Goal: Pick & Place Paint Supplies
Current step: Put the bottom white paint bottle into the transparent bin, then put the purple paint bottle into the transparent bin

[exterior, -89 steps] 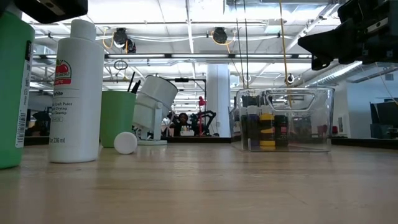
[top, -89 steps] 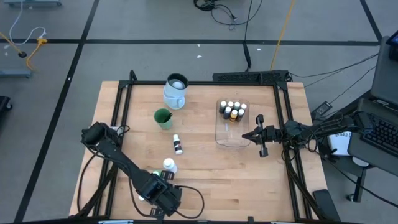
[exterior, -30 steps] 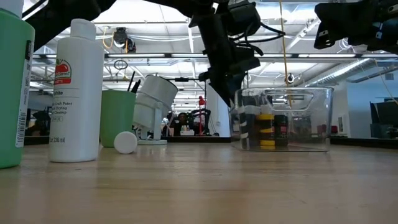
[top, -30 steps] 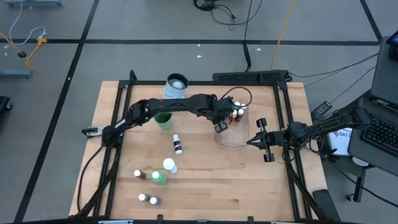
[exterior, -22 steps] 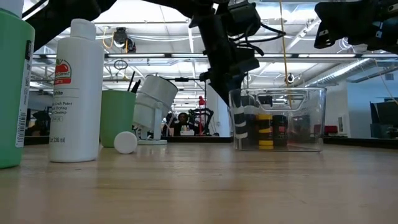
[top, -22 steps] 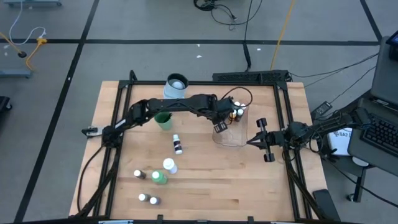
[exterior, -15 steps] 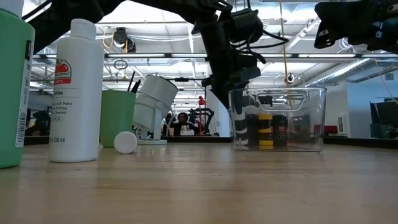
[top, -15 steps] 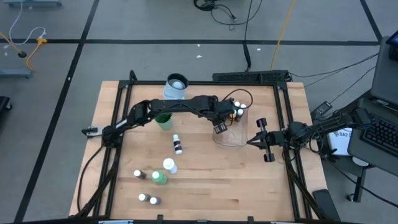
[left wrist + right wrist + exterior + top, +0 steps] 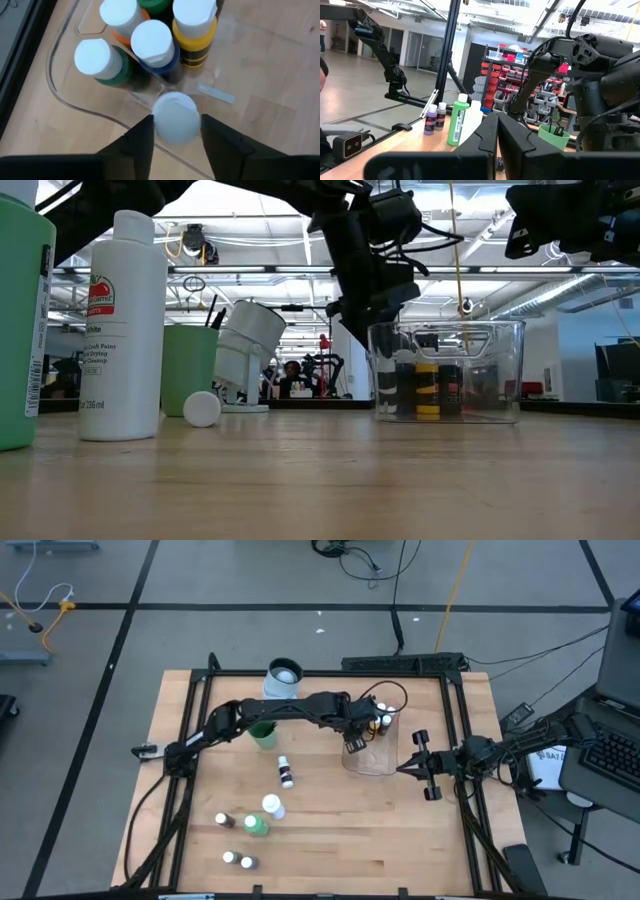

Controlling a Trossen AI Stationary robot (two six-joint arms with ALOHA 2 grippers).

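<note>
1. A tiny white-capped paint bottle (image 9: pixel 175 119) sits between the left gripper (image 9: pixel 176 137) fingers, just at the near wall of the clear rectangular plastic tub (image 9: pixel 369 761). Its body is hidden under the cap, so the colour is unknown.
2. The left gripper jaws stand parted on either side of the cap, with slim gaps showing. I judge this a release in progress, but I cannot tell whether the bottle is free yet.
3. Beside it in the tub stand more small bottles: green-bodied (image 9: pixel 99 60), blue-bodied (image 9: pixel 153 44), yellow-bodied (image 9: pixel 194 20). They are packed close (caps nearly touching).
4. To do it well: open wider before lifting, then rise straight up, so the fingers do not snag the cap or tip the neighbours or catch the tub's wall.
5. On the wood table (image 9: pixel 330 835) more supplies remain: a larger green white-capped bottle (image 9: pixel 256 825), a white bottle (image 9: pixel 271 805) next to it, and small bottles (image 9: pixel 286 772) well apart from the tub.
6. The green cup (image 9: pixel 263 730) and the white-and-pale-blue mug (image 9: pixel 283 679) sit at the far side.
7. The right gripper (image 9: pixel 421 766) waits just right of the tub, fingers closed on nothing.
</note>
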